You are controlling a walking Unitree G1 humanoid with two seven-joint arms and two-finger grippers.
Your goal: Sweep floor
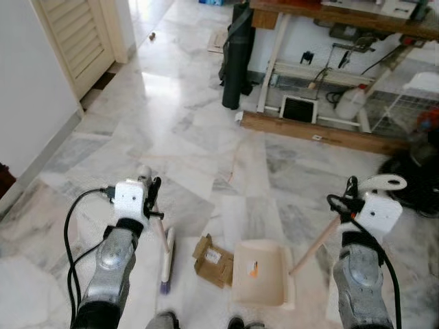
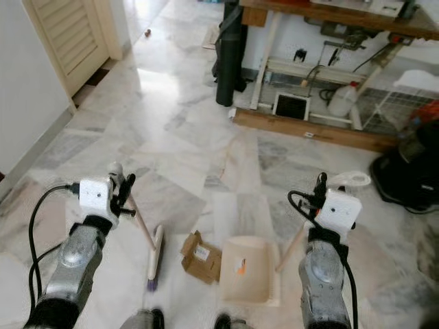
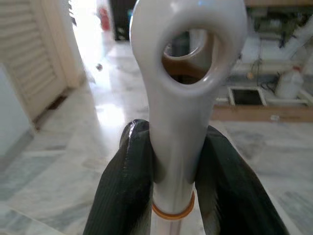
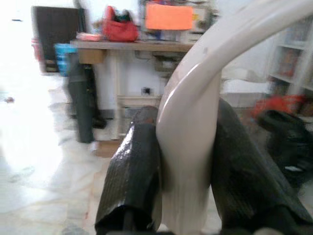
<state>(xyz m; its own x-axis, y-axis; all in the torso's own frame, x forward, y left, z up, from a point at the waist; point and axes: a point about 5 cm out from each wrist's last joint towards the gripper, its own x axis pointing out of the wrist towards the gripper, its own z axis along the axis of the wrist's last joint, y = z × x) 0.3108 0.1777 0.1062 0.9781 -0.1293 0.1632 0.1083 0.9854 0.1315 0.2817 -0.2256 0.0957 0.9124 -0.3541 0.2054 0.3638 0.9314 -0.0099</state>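
Left eye view: nearest the robot, a cream dustpan (image 1: 259, 272) is seen lying on the marble floor (image 1: 171, 130), its long handle (image 1: 314, 247) slanting up to the right gripper (image 1: 354, 186). Just left of the pan a torn piece of cardboard (image 1: 213, 260) lies flat on the floor, close to the pan's edge. Further left, a broom (image 1: 167, 259) is stood with its bristle head on the floor, near the cardboard but apart from it, its stick rising to the left gripper (image 1: 152, 186).

In the left wrist view the black fingers (image 3: 124, 191) are pressed against both sides of the broom's grey grip, below its hanging loop. In the right wrist view the fingers (image 4: 134, 171) are likewise clamped on the curved cream end of the dustpan handle.

Beyond, open marble is seen, with a louvred door (image 1: 75, 34) at the left. At the far right a wooden table (image 1: 343, 14) is placed, a dark rolled bundle (image 1: 238, 55) leaning upright by its leg, a plank (image 1: 315, 132) laid along the floor before it and a white jug (image 1: 351, 103) beneath it.
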